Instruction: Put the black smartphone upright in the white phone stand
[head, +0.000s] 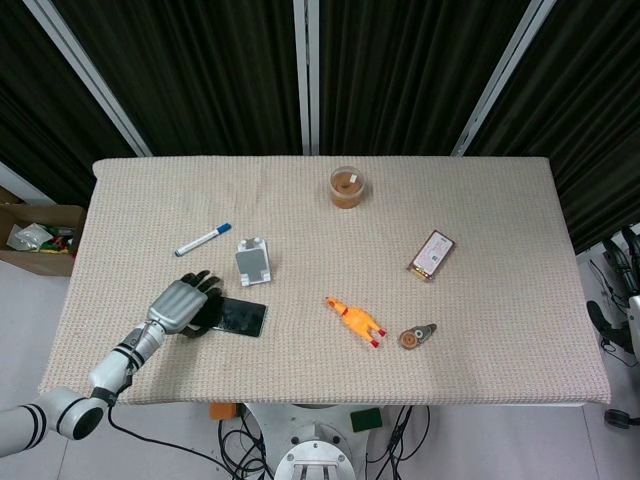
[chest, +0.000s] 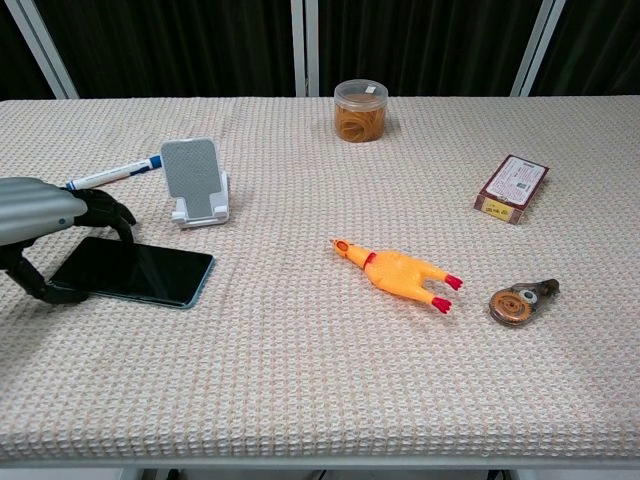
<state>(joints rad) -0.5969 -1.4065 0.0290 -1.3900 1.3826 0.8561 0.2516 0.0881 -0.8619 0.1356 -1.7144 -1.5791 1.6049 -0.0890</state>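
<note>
The black smartphone (head: 240, 317) (chest: 140, 272) lies flat, screen up, near the table's front left. My left hand (head: 180, 308) (chest: 40, 215) covers its left end and grips it: the fingers (chest: 108, 212) curl over the far edge and the thumb (chest: 40, 290) presses the near corner. The white phone stand (head: 254, 260) (chest: 195, 180) stands empty just behind the phone's right half. My right hand shows only in the head view, at its right edge beside the table.
A blue-capped marker (head: 203, 240) (chest: 112, 173) lies left of the stand. A rubber-band jar (head: 346, 187) (chest: 361, 110) sits at the back centre. A rubber chicken (head: 356, 321) (chest: 400, 272), a tape dispenser (head: 416, 335) (chest: 522, 301) and a small box (head: 432, 255) (chest: 513, 187) lie to the right.
</note>
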